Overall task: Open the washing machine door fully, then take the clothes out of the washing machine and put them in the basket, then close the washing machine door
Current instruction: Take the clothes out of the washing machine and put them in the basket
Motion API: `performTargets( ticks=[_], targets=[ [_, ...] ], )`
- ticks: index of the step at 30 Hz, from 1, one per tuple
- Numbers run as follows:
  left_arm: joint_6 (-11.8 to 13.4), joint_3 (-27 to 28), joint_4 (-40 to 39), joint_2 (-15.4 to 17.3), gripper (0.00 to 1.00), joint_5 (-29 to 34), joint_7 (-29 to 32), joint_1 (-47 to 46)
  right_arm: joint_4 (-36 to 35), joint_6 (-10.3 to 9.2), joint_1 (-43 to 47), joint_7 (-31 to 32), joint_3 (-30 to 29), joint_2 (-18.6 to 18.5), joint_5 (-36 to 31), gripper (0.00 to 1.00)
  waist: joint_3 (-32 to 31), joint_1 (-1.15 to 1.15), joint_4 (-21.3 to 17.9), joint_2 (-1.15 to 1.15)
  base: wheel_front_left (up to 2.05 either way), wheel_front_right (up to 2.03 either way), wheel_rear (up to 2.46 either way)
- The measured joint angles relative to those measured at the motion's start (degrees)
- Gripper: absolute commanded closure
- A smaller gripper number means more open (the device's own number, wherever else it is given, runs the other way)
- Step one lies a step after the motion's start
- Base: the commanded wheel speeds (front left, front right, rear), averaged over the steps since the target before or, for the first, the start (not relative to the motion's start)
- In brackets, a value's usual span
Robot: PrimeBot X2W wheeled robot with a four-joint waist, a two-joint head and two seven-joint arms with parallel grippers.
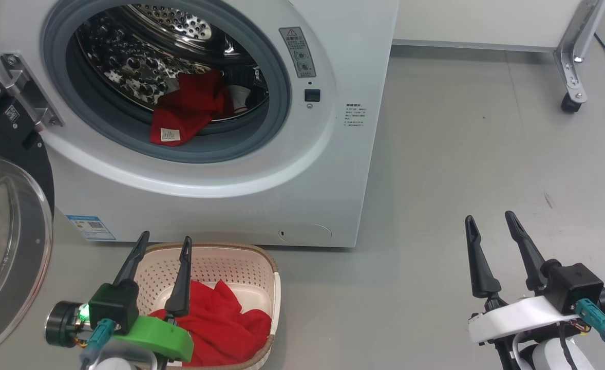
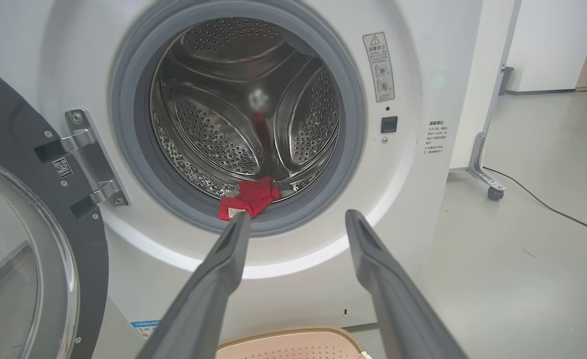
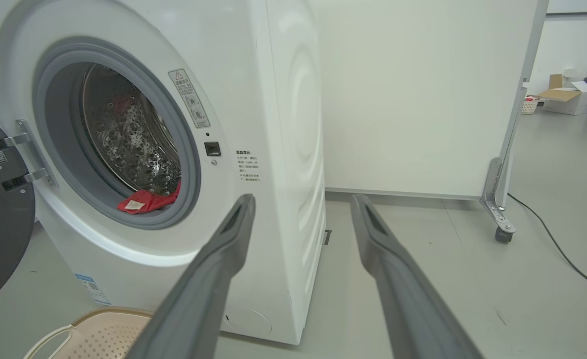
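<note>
Door [image 1: 4, 216] wide open, red clothes [image 1: 189, 110] at drum [image 1: 143, 51] lip and in basket [image 1: 276, 293]; my left gripper [image 1: 165, 237] and right gripper [image 1: 490, 217] spread, empty.

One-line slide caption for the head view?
Washing machine door open; red garment in basket, second garment at drum lip; left end effector and right end effector open.

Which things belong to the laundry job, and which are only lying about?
Job: white front-loading washing machine; its round black-rimmed glass door; red fabric clothes in the drum; cream perforated plastic basket.
Lying about: white wheeled partition panel; black floor cable; brown cardboard box.
</note>
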Motion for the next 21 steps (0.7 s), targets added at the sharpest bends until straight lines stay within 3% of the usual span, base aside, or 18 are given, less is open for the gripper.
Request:
performTargets(
  ticks=[21],
  targets=[
    [0.0, 0.2, -1.6, -0.3, 0.00, 1.1, 0.0, 1.2, -0.5, -0.03, 0.8, 0.0, 0.1, -0.2, 0.0, 0.00, 0.2, 0.00, -0.1, 0.00, 0.00, 0.00, 0.00]
  ],
)
